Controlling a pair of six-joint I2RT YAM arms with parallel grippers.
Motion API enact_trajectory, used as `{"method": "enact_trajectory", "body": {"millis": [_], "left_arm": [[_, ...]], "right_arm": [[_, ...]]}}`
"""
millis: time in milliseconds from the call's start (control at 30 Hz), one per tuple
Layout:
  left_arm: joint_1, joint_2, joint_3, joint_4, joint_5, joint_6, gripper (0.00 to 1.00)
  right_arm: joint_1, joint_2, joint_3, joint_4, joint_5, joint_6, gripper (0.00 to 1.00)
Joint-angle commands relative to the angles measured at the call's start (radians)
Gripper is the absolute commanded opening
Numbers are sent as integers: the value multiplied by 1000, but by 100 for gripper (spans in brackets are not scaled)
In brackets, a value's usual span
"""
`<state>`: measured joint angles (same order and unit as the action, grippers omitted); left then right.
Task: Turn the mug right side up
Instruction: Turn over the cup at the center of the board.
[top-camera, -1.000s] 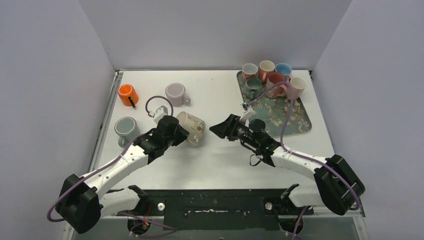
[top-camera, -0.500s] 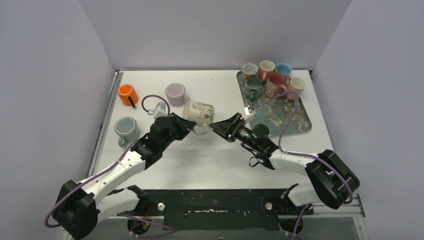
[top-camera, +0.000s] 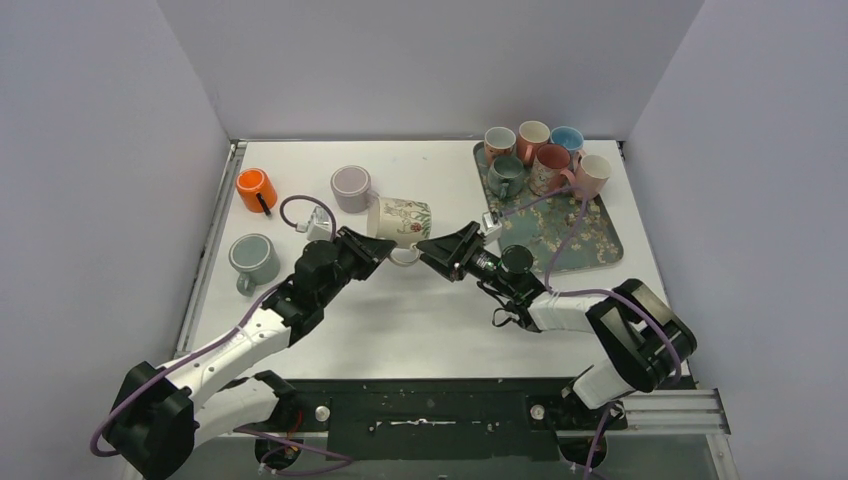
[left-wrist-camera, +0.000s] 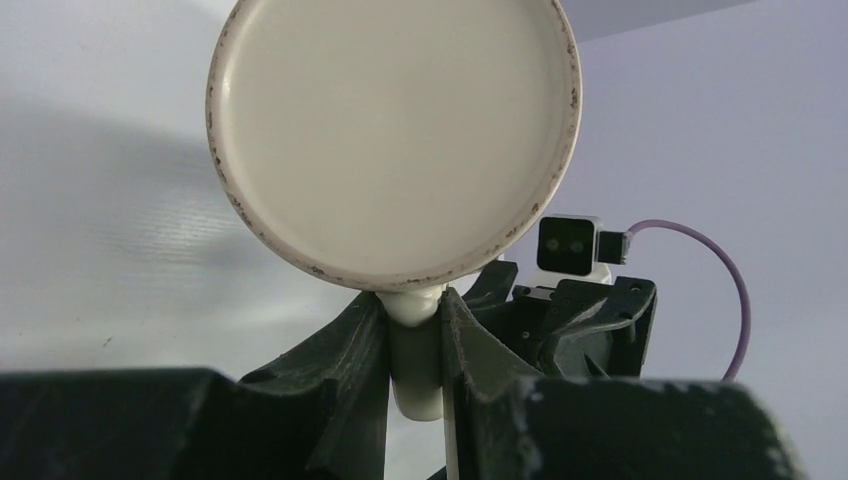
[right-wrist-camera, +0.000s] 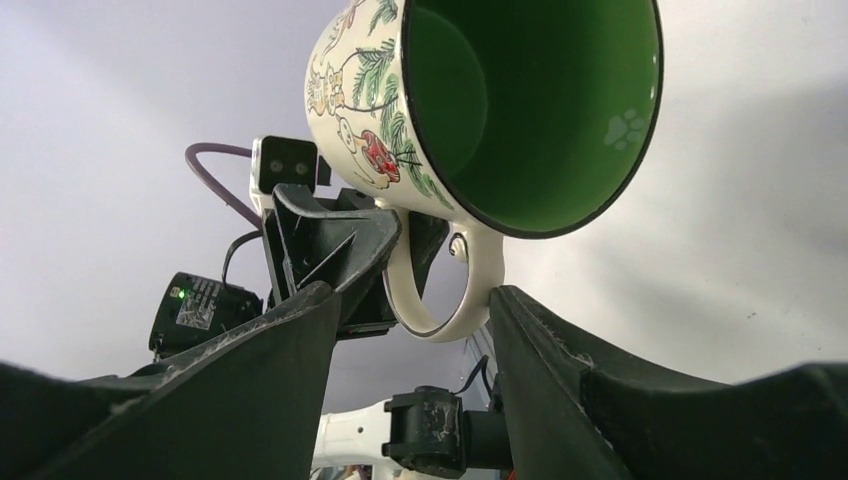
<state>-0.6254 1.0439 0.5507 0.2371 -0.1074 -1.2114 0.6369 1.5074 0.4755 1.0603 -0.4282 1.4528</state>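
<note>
- Between the tightly closed jaws of the left gripper (left-wrist-camera: 415, 312) sits the handle (left-wrist-camera: 414, 375) of the mug (left-wrist-camera: 395, 140), which is held clear of the table (top-camera: 420, 320).
- Mug orientation: on its side, with the base facing the left jaws and the green interior facing the right gripper (right-wrist-camera: 408, 296).
- Right jaws: partly open, one on either side of the handle, gripping nothing. Whether they touch the handle cannot be determined.

White-black arms (top-camera: 238, 338), purple cables (left-wrist-camera: 743, 295)
</note>
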Motion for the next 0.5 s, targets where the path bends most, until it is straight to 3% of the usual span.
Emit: {"method": "enact_trajectory", "body": {"millis": [0,267,467], "left_arm": [[-11,-55,20,345,80,-37,0],[-11,-82,25,318,63,-3,0],[-10,-81,8,359,73,-17,0]], "right_arm": [[3,15,83,105,-28,28,57],[4,9,96,35,-12,15,57],[6,40,109,113,-27,36,53]]}}
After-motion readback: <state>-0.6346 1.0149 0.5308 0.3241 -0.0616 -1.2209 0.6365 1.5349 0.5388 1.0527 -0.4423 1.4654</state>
